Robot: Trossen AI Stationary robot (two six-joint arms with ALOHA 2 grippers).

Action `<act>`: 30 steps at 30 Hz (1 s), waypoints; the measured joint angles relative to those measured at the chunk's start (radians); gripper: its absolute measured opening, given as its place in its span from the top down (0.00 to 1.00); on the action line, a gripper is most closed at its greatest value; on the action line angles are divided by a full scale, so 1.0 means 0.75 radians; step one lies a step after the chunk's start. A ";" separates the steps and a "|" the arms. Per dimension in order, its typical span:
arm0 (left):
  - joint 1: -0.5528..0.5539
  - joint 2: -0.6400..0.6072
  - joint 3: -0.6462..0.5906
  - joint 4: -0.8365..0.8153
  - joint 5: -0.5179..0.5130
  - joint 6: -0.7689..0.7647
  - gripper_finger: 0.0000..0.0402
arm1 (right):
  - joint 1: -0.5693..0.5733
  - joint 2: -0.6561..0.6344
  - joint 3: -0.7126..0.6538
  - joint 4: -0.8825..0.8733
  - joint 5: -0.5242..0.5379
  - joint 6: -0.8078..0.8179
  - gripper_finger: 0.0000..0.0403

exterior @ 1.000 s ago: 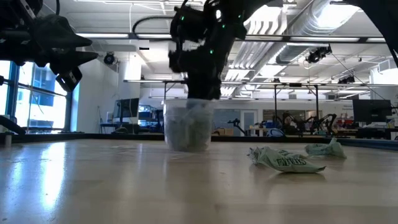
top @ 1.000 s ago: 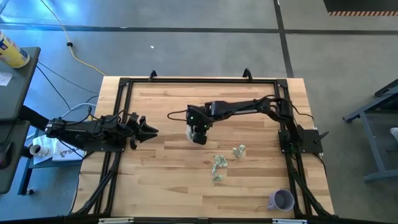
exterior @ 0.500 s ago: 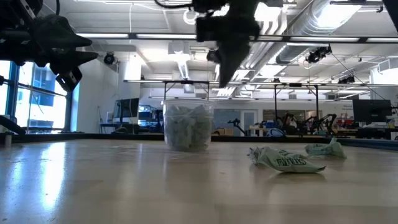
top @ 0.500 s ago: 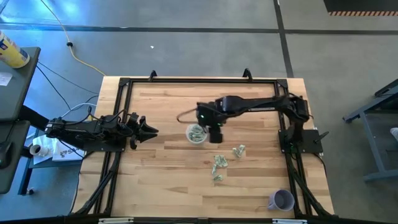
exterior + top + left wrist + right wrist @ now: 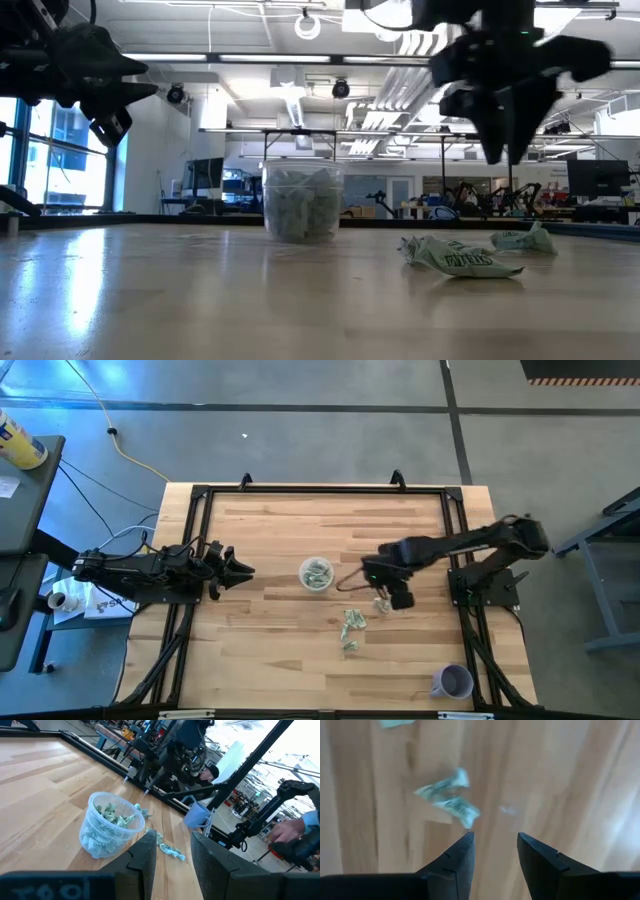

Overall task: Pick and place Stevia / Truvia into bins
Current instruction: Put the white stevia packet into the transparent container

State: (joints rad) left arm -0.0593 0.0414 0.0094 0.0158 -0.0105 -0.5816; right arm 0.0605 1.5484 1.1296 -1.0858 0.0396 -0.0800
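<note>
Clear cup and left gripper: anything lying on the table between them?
No. In the high view, only bare wood lies between the clear cup and the left gripper.

A grey concrete floor [image 5: 300,430] is seen around the wooden table [image 5: 270,650]; ceiling strip lights [image 5: 260,58] and left-hand windows [image 5: 70,140] are shown.

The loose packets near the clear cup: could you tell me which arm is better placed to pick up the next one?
Probably the right. The right gripper hangs, jaws open and empty, just beside a packet; the left gripper waits at the table's left edge, beyond the clear cup.
</note>
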 joint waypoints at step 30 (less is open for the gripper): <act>0.000 0.000 0.000 0.000 0.000 0.000 0.61 | 0.181 -0.151 -0.611 0.744 0.028 -0.172 0.39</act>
State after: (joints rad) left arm -0.0589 0.0414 0.0094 0.0158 -0.0103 -0.5816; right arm 0.1965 1.4349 0.6710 -0.5281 0.0608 -0.2087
